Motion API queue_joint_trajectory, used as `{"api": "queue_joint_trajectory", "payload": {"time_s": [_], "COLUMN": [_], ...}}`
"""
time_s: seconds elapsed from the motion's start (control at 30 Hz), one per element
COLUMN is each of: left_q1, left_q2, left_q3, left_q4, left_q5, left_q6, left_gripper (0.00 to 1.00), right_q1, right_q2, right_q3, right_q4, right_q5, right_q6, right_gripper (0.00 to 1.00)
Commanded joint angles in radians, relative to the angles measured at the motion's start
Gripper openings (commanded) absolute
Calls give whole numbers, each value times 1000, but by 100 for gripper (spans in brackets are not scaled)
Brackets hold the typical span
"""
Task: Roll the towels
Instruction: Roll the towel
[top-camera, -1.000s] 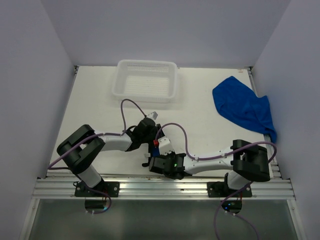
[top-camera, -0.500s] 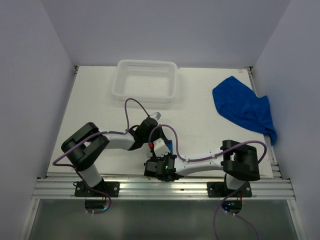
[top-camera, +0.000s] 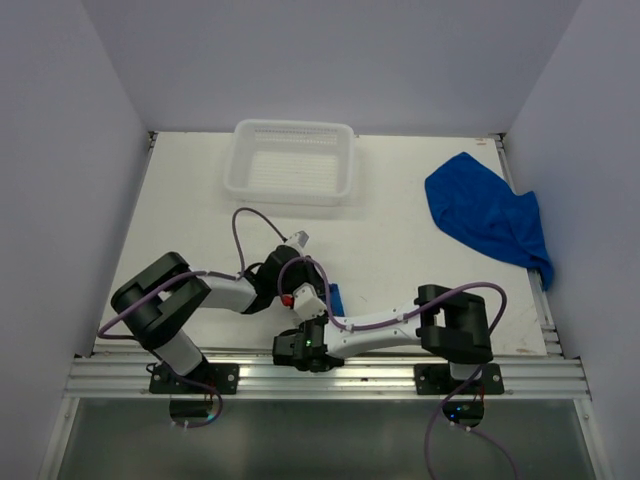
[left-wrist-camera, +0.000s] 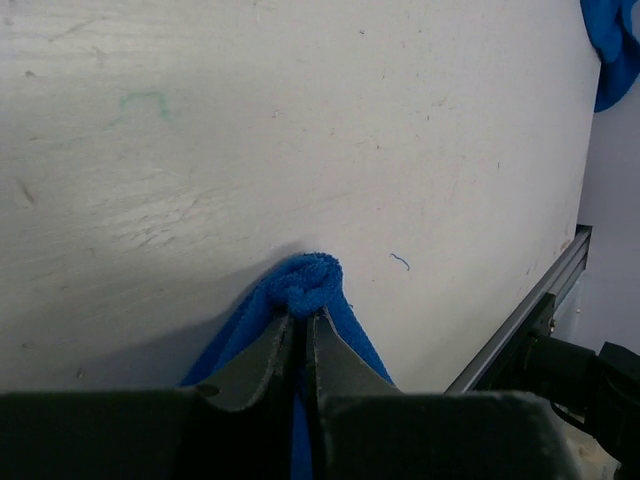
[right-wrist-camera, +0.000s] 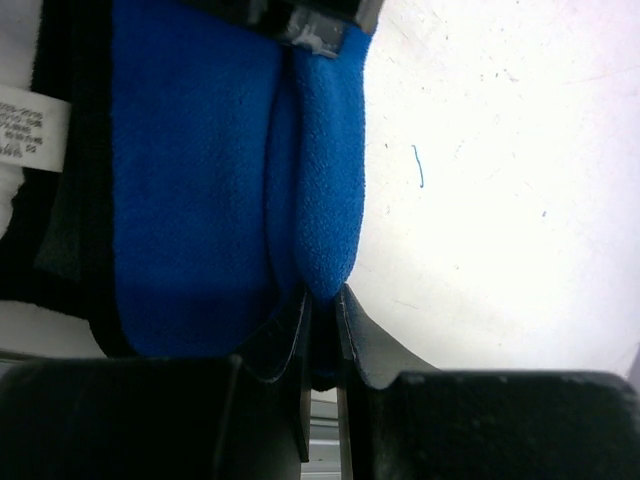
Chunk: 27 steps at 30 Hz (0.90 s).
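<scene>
One royal-blue towel (top-camera: 335, 298) lies rolled between the two wrists near the table's front edge, mostly hidden in the top view. My left gripper (left-wrist-camera: 300, 318) is shut on one rolled end of this towel (left-wrist-camera: 305, 280). My right gripper (right-wrist-camera: 322, 296) is shut on the other end of the same towel (right-wrist-camera: 200, 200), whose folded edge runs up from the jaws. The second blue towel (top-camera: 485, 215) lies crumpled at the right edge of the table, far from both grippers; its corner shows in the left wrist view (left-wrist-camera: 615, 50).
A white plastic basket (top-camera: 290, 160) stands at the back, left of centre. The metal rail (top-camera: 320, 375) runs along the table's front edge just in front of the grippers. White walls enclose the table on three sides.
Both wrists have moved toward the front left with the towel between them. The right arm has stretched further left; the crumpled towel has not moved.
</scene>
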Motion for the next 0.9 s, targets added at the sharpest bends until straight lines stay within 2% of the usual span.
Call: {"api": "queue_joint_trajectory", "payload": {"time_s": [0.0,0.17,0.4,0.63,0.77,0.87], "left_q1": [35,36,36,35,23,16], "left_q2": [-18,-41,-119,-162,-176,-185], "left_q3": [-117,-163,-217,-278,-301,-321], "left_q4": [103,175,173,181,181,180], "left_q5": [-25,-16,-57,-82,-99,-116], "left_q6": [-31,-35,-22,-20,-20,-22], "left_gripper": [0,0,0,0,0,0], "right_q1": [36,56,98,138,147,150], "right_q2": [48,138,218,283,272,237], "right_q3": [70,145,178,189,170,150], "right_q4": [-155,-261,-362,-346,-312,-277], "right_q5": [84,134,179,163,140,122], "right_q6": [28,11,34,47,51,54], "right_gripper": [0,0,0,0,0,4]}}
